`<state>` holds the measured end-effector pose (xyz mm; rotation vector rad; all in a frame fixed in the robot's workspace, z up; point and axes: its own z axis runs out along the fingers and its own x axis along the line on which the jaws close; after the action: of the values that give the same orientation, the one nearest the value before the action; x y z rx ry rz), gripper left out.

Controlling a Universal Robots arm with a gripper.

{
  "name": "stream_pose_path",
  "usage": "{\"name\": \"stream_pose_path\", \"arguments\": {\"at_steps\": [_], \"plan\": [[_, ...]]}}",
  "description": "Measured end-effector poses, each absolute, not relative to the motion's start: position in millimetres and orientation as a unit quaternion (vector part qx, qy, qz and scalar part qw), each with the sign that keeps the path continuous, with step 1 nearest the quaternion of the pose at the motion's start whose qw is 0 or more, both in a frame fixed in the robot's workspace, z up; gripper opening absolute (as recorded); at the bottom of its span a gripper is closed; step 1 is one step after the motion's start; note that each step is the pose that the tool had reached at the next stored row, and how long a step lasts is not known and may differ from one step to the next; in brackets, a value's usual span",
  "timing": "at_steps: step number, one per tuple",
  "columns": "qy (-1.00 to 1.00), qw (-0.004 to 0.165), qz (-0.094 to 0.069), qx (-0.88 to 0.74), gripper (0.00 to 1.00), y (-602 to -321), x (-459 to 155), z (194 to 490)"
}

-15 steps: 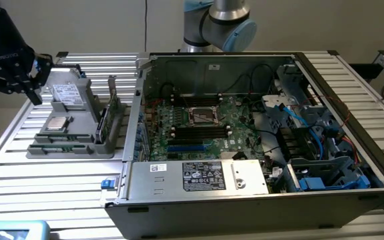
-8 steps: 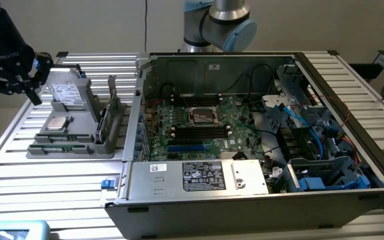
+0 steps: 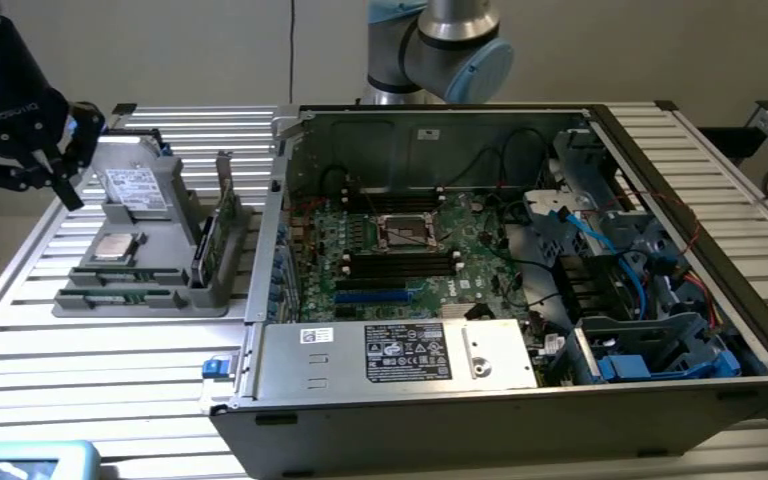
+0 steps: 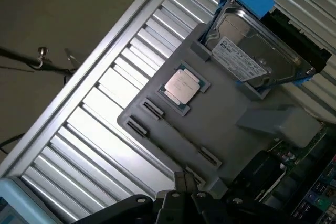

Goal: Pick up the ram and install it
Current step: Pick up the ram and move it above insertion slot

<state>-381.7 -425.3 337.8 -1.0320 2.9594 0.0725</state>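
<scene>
The ram [image 3: 204,252] is a narrow dark-green stick standing on edge in the grey tray [image 3: 157,275], on the side nearest the exterior camera. My gripper [image 3: 35,180] hangs at the exterior view's far left, above the tray's outer edge and well apart from the ram. Its fingers [image 4: 181,182] look shut with nothing between them. Long black slots [image 3: 402,263] lie on the green motherboard [image 3: 471,225] inside the case, on both sides of the processor socket [image 3: 400,228].
The tray also holds a hard drive [image 4: 252,51] in a blue bracket, a processor chip [image 4: 181,86] and a taller green card [image 3: 233,225]. The case walls [image 3: 277,200], cables and a drive cage [image 3: 651,345] crowd the exterior view's right. A slatted metal table [image 3: 104,350] lies beneath.
</scene>
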Motion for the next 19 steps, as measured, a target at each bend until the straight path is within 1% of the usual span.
{"name": "stream_pose_path", "arguments": {"at_steps": [10,14,19], "plan": [[0.915,0.002,0.022,-0.403,0.11,-425.4,-382.1,337.8],[0.901,0.003,0.019,-0.433,0.11,-425.4,-382.1,337.7],[0.886,0.007,0.01,-0.463,0.11,-425.4,-382.1,337.6]]}}
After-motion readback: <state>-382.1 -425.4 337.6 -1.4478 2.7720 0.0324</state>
